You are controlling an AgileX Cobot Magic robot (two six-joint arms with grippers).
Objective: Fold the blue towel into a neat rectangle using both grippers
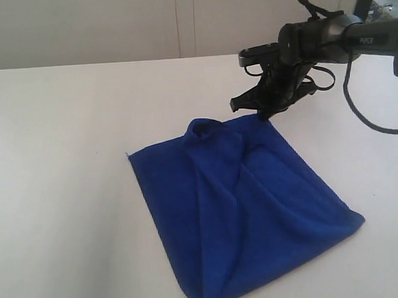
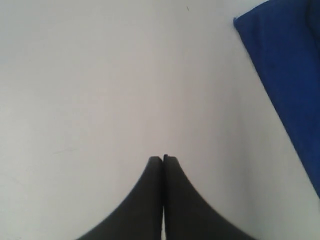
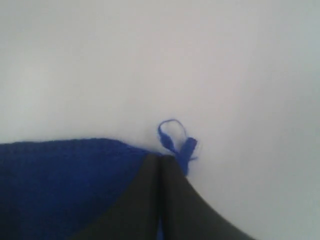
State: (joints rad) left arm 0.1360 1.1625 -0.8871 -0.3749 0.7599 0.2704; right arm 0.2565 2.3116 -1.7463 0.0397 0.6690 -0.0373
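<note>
Two black hands are poised over a white surface (image 1: 58, 164), though only one is showing in the exterior view. The blue towel (image 1: 246, 207) is lying on that surface, right of centre. It is rumpled, with long creases running down it and a small hump bulging at its far edge. The right hand (image 1: 261, 117) is reaching in from the right and pinching the towel's far right corner, its fingers pressed together on the cloth. In the right wrist view a small blue loop tag (image 3: 172, 131) is poking out just beyond the fingertips. The left hand (image 2: 163, 159) is sitting over bare surface with its fingers pressed together on nothing, and the towel's edge is lying near it without touching it.
</note>
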